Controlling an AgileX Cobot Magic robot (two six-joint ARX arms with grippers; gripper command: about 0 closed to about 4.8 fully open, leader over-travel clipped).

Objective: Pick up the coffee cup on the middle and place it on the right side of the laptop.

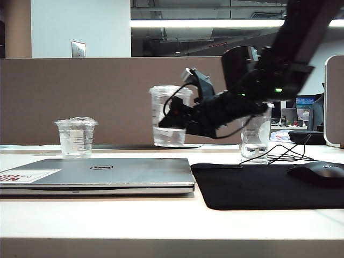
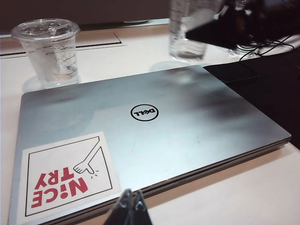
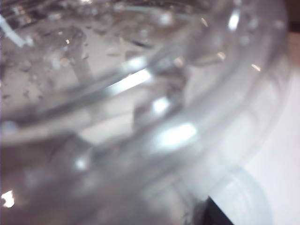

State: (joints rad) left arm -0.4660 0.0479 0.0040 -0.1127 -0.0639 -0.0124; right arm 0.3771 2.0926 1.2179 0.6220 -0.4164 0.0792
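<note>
Nearest in the exterior view: pale table [image 1: 107, 220], with the laptop [image 1: 107, 173] lying closed and flat at lower left, long side running left-right across the frame, Dell logo up, white-and-red sticker [image 1: 27, 176] at its left corner. Black mouse pad [image 1: 252, 188] just right of the laptop, mouse [image 1: 318, 173] on its far right edge.

Left gripper [image 2: 130, 206] sits at bottom centre of the left wrist view, tips pressed together, over the laptop's near edge, holding nothing.

Coffee cup [image 1: 167, 115] is mid-frame behind the laptop, upright, long axis vertical, lifted off the table. Right gripper [image 1: 174, 121] reaches in from upper right, jaws wide around the cup's lower body, gripping it. Right wrist view is filled by blurred clear plastic [image 3: 140, 117].

Dome-lidded cup [image 1: 76, 137] stands left behind the laptop; taller cup [image 1: 256, 137] stands right, behind the pad, partly hidden by the arm. Cables [image 1: 285, 153] beside it.

Far: brown partition [image 1: 80, 97], ceiling light strip [image 1: 204, 23], monitor [image 1: 305, 107] at right.
</note>
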